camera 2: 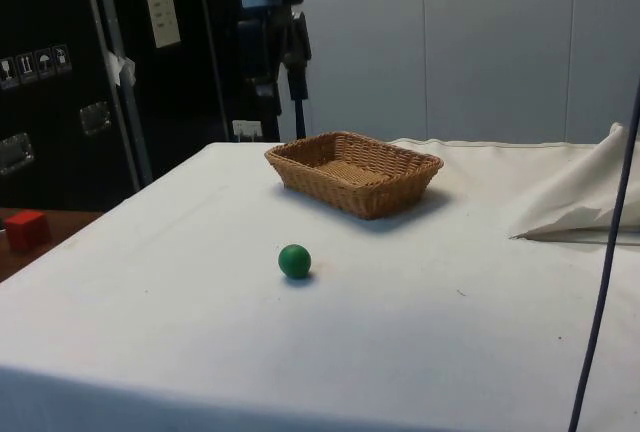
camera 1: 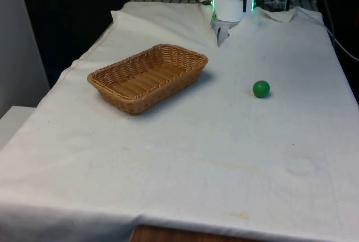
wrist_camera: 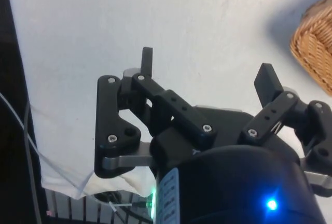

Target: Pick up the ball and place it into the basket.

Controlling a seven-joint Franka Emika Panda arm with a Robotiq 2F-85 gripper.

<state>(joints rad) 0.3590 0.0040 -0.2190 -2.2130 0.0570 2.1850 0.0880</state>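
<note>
Here the green ball (camera 1: 261, 88) lies on the white-clothed surface (camera 1: 185, 158), toward the front view's right, resting free with nothing touching it. In the side view the ball (camera 2: 294, 261) sits nearer the camera than the basket (camera 2: 353, 172), well apart from it. Farther back, toward the front view's left, the woven basket (camera 1: 148, 77) stands flat on the cloth, oblong, its hollow holding nothing. Beyond both, at the far end of the surface, the white arm (camera 1: 229, 4) rises above bunched cloth. In the wrist view the claw (wrist_camera: 206, 75) hangs over bare cloth with its two black fingers (wrist_camera: 147, 61) spread apart, gripping nothing; a corner of the basket (wrist_camera: 316, 42) shows beside it.
</note>
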